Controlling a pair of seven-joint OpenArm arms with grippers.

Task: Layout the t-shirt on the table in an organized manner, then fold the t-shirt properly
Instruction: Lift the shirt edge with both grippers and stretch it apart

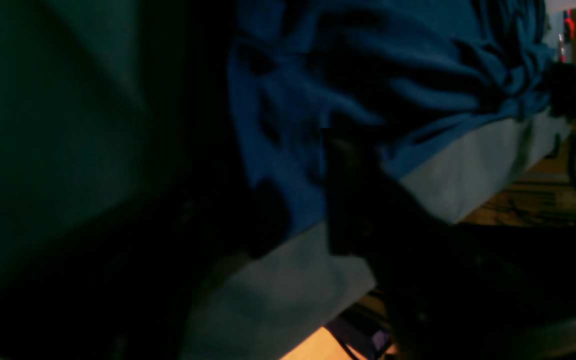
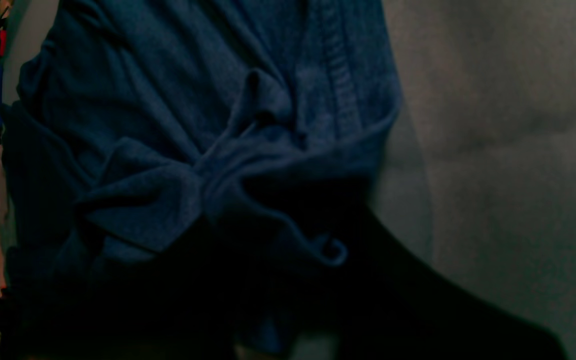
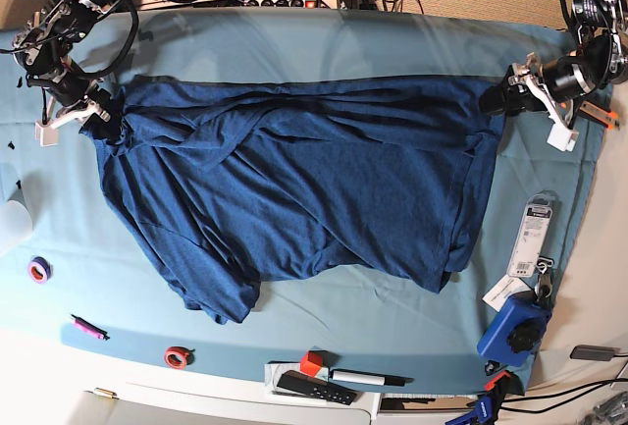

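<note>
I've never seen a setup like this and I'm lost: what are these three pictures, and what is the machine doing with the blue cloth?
It is a robot with two arms. The base view looks down on a table covered in teal cloth; the two dark views come from cameras on the wrists. A navy t-shirt lies spread but wrinkled. The right gripper is pinching one top corner. The left gripper sits at the opposite corner; whether it grips is unclear. Small items line the near edge: tape rolls, a marker.
</note>
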